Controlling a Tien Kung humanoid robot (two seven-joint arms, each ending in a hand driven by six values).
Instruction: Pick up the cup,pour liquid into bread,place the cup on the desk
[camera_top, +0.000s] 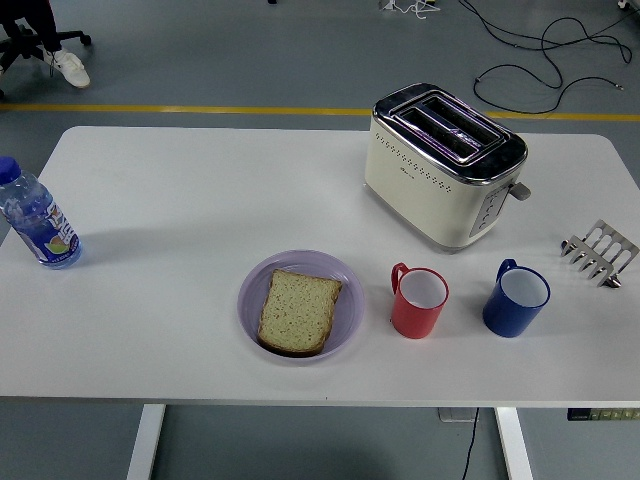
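A red cup (418, 301) stands upright on the white table (170, 220), handle turned to the upper left. Right of it stands a blue cup (516, 298), also upright with its handle at the top left. A slice of bread (298, 311) lies on a lilac plate (345, 280) just left of the red cup. Neither of my hands shows anywhere in the head view.
A cream toaster (442, 165) sits behind the cups. A metal toast rack (601, 252) is at the right edge. A blue-capped bottle (37, 217) stands at the far left. A person's shoe (70, 68) shows on the floor at top left.
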